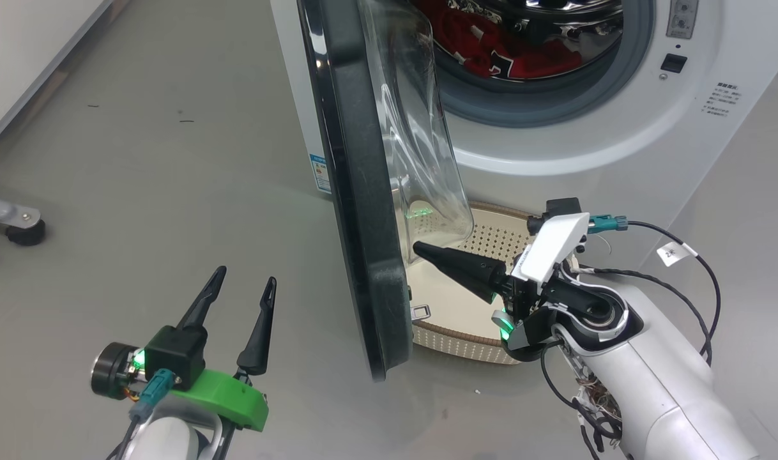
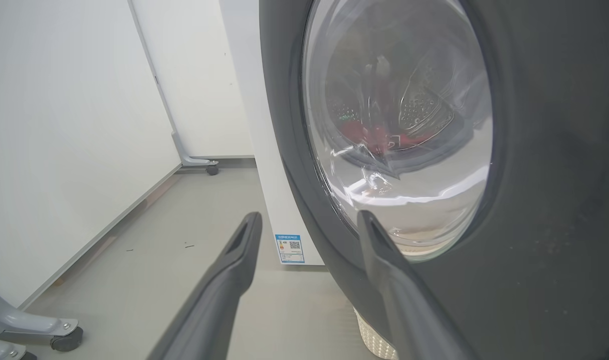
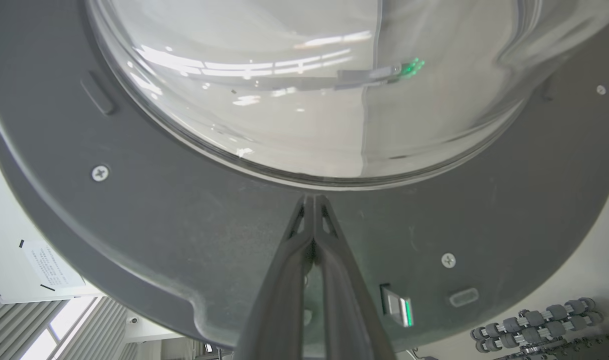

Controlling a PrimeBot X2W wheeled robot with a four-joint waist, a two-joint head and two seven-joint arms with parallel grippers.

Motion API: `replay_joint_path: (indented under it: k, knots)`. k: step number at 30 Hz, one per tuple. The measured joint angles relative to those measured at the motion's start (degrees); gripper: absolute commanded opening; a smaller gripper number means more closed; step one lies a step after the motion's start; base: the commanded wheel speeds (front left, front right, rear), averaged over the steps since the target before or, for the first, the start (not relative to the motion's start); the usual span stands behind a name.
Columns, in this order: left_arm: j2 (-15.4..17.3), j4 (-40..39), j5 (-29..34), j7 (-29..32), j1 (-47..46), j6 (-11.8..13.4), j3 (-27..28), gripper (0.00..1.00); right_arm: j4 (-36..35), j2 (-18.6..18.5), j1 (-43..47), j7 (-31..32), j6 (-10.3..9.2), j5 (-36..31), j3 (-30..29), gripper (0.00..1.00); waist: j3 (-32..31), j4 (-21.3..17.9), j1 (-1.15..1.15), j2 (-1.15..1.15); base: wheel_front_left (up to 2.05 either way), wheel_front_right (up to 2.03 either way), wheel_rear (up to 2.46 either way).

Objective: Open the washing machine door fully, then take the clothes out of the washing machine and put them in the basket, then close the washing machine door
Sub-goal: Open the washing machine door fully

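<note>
The door [image 1: 363, 211] stands wide open, swung out from the washer [image 1: 555, 147] and seen edge-on in the head view. Its clear glass bowl [image 1: 421, 128] bulges toward the drum [image 1: 555, 13]. It is already fully open.

The right gripper [image 1: 421, 248] has its two fingers pressed together and holds nothing. Their joined tip rests against the door's inner face just below the glass. The closed fingers apparently served as one stiff prod to push the door open.

Red clothes [image 1: 510, 51] lie untouched inside the drum. The basket [image 1: 465, 332] sits on the floor [image 1: 172, 160] just below the opening, beside the door's inner face and under the right arm [image 1: 644, 383]. It is likely placed there so the garments have a short drop.

The left gripper [image 1: 246, 275] hangs over bare floor on the door's outer side, its fingers spread wide and empty. It is near the door but apart from it, probably ready to catch or steady it.
</note>
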Motion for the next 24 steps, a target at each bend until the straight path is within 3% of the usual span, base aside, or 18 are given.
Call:
replay_joint_path:
  k: [8,14,16,17,23,24]
  knots:
    - [0.0,-0.2,0.0,0.0,0.1,0.1,0.8,1.00,-1.7,-0.1,2.3,-4.8,0.11,0.0,-4.6,0.00,-0.5,-1.5,0.00,0.00,0.00,0.00,0.00]
    - [0.0,-0.3,0.0,0.0,0.5,0.1,1.0,1.00,-5.6,-2.2,4.8,-11.0,0.19,-3.1,-8.9,0.02,-0.9,-2.4,0.00,0.00,0.00,0.00,0.00]
    - [0.0,-0.3,0.0,0.0,0.6,0.1,0.9,1.00,-6.6,-3.3,6.0,-13.7,0.19,-4.5,-10.4,0.38,-1.0,-2.6,0.00,0.00,0.00,0.00,0.00]
    - [0.0,-0.3,0.0,0.0,0.7,0.1,0.9,1.00,-6.8,-3.9,6.6,-15.2,0.19,-6.1,-10.7,1.00,-1.1,-2.7,0.00,0.00,0.00,0.00,0.00]
    - [0.0,-0.2,0.0,0.0,0.9,0.1,1.1,1.00,-6.9,-6.2,10.7,-23.1,0.48,-13.4,-11.9,1.00,-1.5,-3.1,0.00,0.00,0.00,0.00,0.00]
    - [0.0,0.0,0.0,0.0,1.0,0.1,1.2,1.00,-6.1,-7.8,12.2,-26.4,0.48,-17.4,-11.9,1.00,-1.7,-3.2,0.00,0.00,0.00,0.00,0.00]
